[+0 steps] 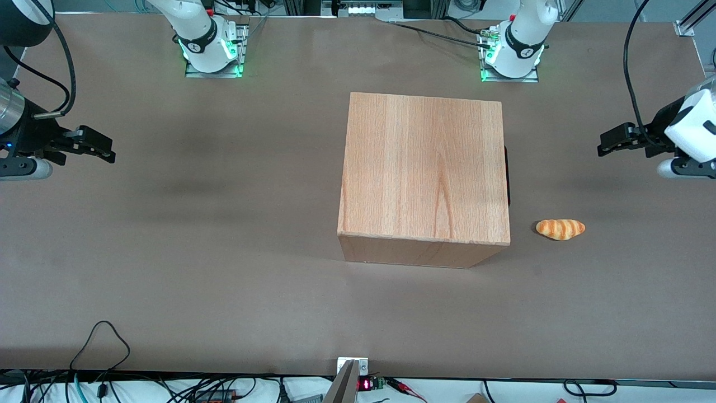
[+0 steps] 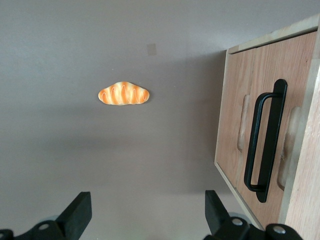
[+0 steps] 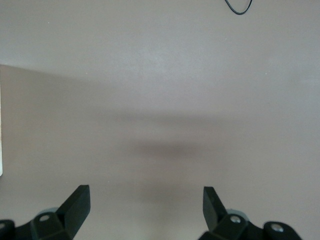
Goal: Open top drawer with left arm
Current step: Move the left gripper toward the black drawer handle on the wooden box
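The wooden cabinet (image 1: 423,173) stands mid-table, its front facing the working arm's end. In the front view only a black sliver of the handle (image 1: 507,174) shows at that face. In the left wrist view the top drawer's light-wood front panel (image 2: 239,90) carries a long black bar handle (image 2: 265,142) and sits flush, closed. The left arm's gripper (image 1: 604,144) hovers above the table well in front of the drawer, apart from it. Its fingers stand wide open and empty in the left wrist view (image 2: 146,205).
A toy bread roll (image 1: 560,229) lies on the brown table (image 1: 224,252) in front of the cabinet, nearer the front camera than the gripper; it also shows in the left wrist view (image 2: 123,94). Cables lie along the table's near edge (image 1: 100,341).
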Available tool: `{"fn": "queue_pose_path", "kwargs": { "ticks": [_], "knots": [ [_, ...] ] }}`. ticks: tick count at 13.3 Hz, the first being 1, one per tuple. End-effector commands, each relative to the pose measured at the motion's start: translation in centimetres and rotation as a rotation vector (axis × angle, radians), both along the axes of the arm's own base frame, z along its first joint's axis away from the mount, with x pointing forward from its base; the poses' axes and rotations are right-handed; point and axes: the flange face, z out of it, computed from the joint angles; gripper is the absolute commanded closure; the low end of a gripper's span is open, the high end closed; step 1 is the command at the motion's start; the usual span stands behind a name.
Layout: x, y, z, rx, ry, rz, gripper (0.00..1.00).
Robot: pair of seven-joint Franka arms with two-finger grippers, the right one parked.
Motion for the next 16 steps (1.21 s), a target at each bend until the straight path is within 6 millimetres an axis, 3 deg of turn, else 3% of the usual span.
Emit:
{"fn": "queue_pose_path", "kwargs": {
  "ticks": [1, 4, 7, 11, 16],
  "knots": [
    [1.0, -1.6, -2.8, -0.006, 0.06, -0.028, 0.0],
    [1.7, -2.1, -6.1, -0.029, 0.143, -0.036, 0.0],
    [1.9, -2.9, -7.4, -0.174, 0.19, -0.007, 0.0],
    [2.1, -2.7, -7.0, -0.181, 0.185, -0.001, 0.0],
    [3.0, -3.2, -10.8, -0.182, 0.25, -0.007, 0.0]
  ]
}}
